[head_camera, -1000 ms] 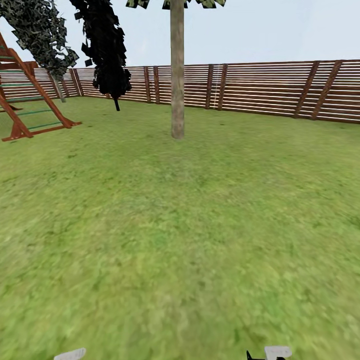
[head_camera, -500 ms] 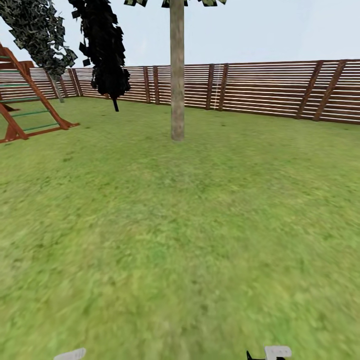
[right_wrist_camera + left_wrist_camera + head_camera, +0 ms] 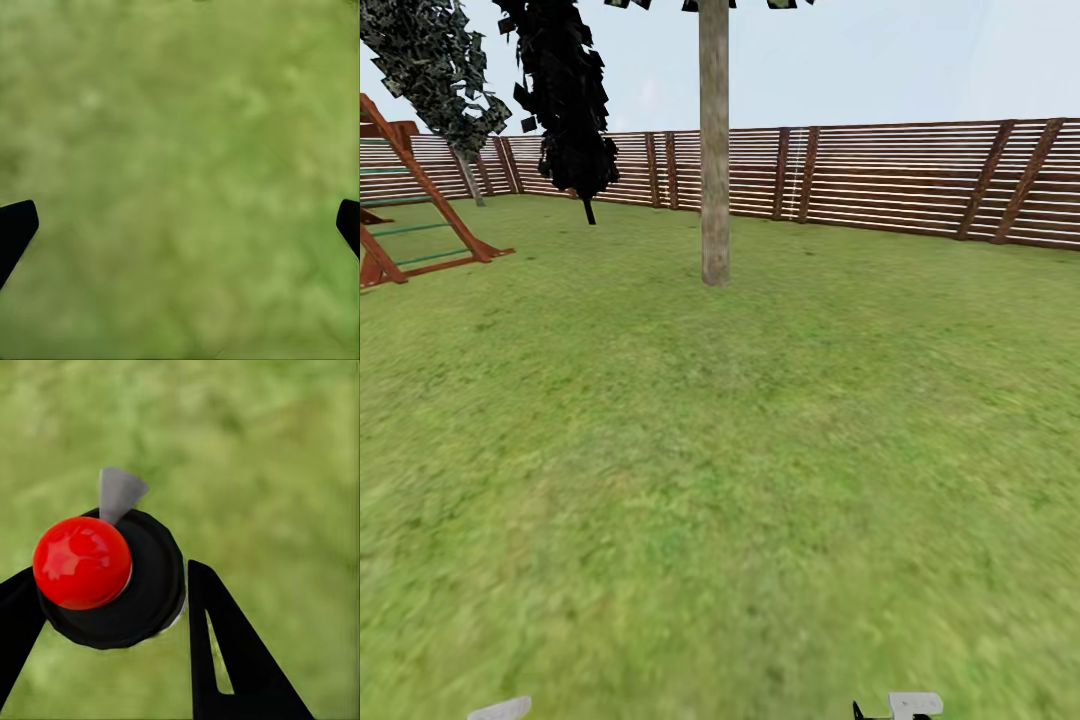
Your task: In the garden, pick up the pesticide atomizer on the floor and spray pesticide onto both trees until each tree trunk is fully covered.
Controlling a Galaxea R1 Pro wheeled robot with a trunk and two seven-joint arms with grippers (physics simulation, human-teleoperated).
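In the head view a tree trunk (image 3: pixel 714 150) rises at upper centre across open lawn (image 3: pixel 720 480), with the slatted fence (image 3: pixel 920 180) behind, a dark-leaved tree (image 3: pixel 570 100) and a wooden climbing frame (image 3: pixel 410 200) at upper left; nothing blocks the way. In the left wrist view the left gripper (image 3: pixel 112 607) clamps the pesticide atomizer (image 3: pixel 109 577), red cap at centre left, and a loose hold could let it slip or aim its nozzle off the trunk. In the right wrist view the right gripper (image 3: pixel 180 225) is spread wide over grass, holding nothing.

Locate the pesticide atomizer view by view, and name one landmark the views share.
Head view: the lawn runs up to a tree trunk and the fence.
Left wrist view: the pesticide atomizer, red knob on a black cap, sits gripped in the left end effector.
Right wrist view: the open right end effector hangs over grass.
Shared landmark: the lawn.
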